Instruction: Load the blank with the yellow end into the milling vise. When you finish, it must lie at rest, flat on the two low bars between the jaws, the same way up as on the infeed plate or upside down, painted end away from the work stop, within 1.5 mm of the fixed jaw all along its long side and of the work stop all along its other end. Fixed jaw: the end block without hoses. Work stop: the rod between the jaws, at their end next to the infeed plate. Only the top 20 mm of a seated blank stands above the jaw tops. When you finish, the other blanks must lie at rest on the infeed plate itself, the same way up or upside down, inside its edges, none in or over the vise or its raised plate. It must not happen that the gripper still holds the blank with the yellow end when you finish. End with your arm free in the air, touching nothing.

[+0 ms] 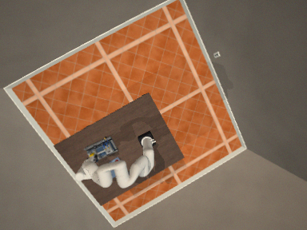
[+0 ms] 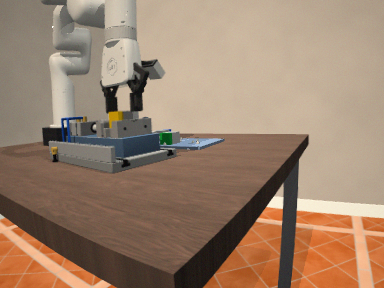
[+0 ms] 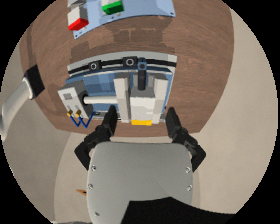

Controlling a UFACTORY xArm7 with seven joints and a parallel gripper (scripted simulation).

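Observation:
The blank with the yellow end (image 2: 115,116) (image 3: 142,104) lies between the vise jaws, its top standing above the fixed jaw (image 2: 131,128) (image 3: 159,99). Its yellow end points away from the work stop (image 3: 142,77), and its other end is at the rod's tip. Its long side appears close along the fixed jaw; exact gaps are too small to tell. The other jaw (image 3: 121,100) is on its far side. The low bars under it are hidden. My gripper (image 2: 123,106) (image 3: 142,112) is open and empty, its fingertips just above the blank's height, one to either side.
The infeed plate (image 2: 207,143) (image 3: 145,14) lies beyond the work stop end, bearing a red-ended blank (image 3: 78,21), a green-ended blank (image 2: 165,138) (image 3: 112,7) and part of another pale one. Blue hoses (image 2: 64,129) (image 3: 82,121) stand at the hosed end block (image 3: 73,100).

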